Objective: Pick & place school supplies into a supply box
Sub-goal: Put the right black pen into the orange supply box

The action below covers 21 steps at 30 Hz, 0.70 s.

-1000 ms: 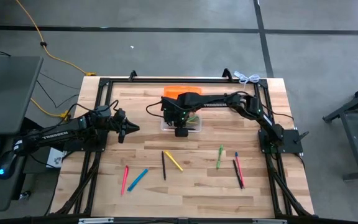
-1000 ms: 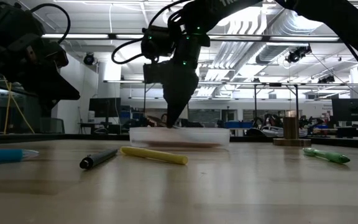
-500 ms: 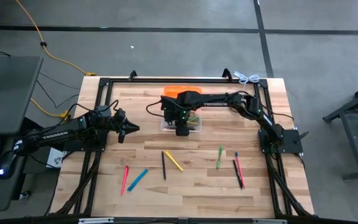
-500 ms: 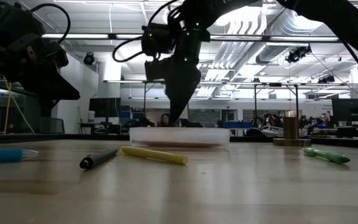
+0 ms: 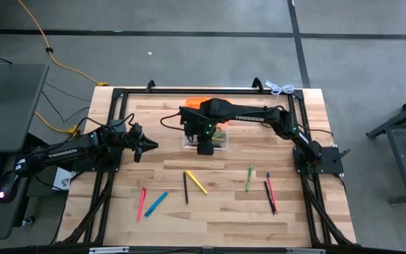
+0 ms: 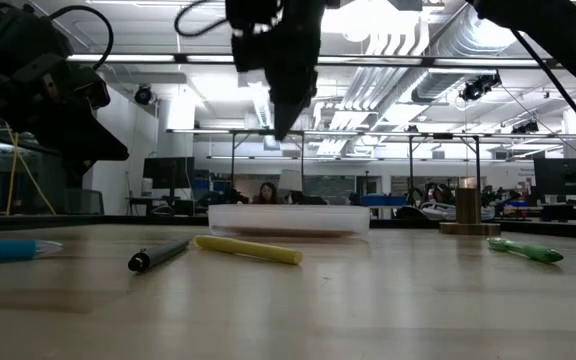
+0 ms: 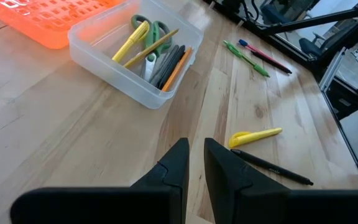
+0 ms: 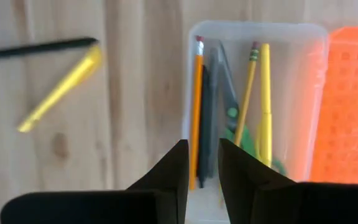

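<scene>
On the wooden table, we find the clear box holding several pencils; a yellow marker lies nearby. The right gripper hovers above the box, narrowly parted, empty. We judge the marker light, stiff, best pinched mid-barrel.

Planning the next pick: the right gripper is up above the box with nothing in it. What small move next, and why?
Probably swing the right gripper away from the supply box toward the yellow marker and black pen, the nearest loose supplies on the table. Its fingers hold nothing, the box already holds pencils and scissors, and the left gripper waits at the table's left.
</scene>
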Tool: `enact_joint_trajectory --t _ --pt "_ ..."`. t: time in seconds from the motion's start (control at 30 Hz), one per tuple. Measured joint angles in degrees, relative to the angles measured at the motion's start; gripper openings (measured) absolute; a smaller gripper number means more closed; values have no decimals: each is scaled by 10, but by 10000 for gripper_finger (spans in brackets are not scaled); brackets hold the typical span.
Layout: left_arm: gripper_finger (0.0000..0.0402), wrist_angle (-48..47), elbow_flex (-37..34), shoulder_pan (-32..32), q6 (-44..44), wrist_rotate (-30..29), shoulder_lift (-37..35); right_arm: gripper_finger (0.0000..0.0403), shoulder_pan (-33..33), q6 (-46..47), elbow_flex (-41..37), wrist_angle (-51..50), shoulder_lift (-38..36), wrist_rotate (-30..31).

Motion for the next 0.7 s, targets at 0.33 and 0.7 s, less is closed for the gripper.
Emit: enact_joint_trajectory --t 0.33,0.7 --pt "79 0 0 0 0 0 0 56 66 190 54 -109 0 -2" --pt "79 0 0 0 0 0 0 51 139 445 50 -135 0 -39"
